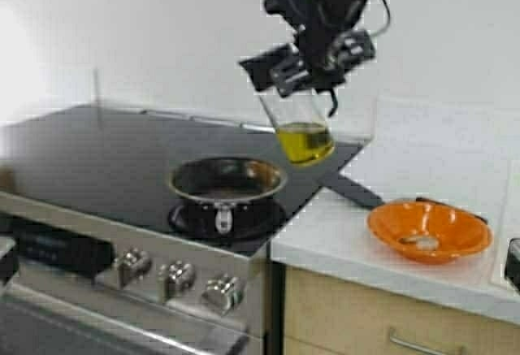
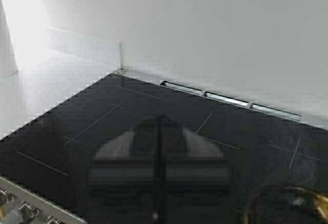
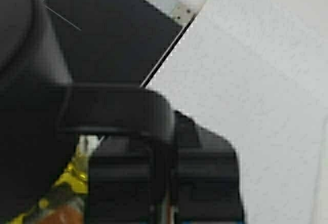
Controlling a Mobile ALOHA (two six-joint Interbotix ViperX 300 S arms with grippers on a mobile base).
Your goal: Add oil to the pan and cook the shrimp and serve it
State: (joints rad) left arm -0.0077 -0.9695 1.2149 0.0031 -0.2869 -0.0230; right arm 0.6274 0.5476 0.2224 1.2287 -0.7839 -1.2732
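Along the lower left of the high view the stove knobs [image 1: 175, 278] are lining the steel front panel, and just above them the pan [image 1: 227, 183] is sitting on the front burner of the black cooktop [image 1: 89, 156], left of centre in the frame, its short handle pointing toward the knobs. At the lower right, an orange bowl [image 1: 429, 230] is resting on the white tabletop [image 1: 357, 237], well apart from the pan, with a small pale piece, apparently the shrimp [image 1: 422, 243], lying inside it. Higher up, near the middle of the frame, the clear jug [image 1: 299, 132] is hanging tilted in the air above the right rear edge of the cooktop, the oil [image 1: 305, 143] pooling in its lower end, up and to the right of the pan. The right end effector [image 1: 313, 71] is pinching the jug's black handle at top centre, its fingers [image 3: 164, 183] pressed together around the handle in the right wrist view. The left end effector [image 2: 160, 167] is sitting pressed together high over the glass cooktop in the left wrist view, with the pan's rim at the lower right corner.
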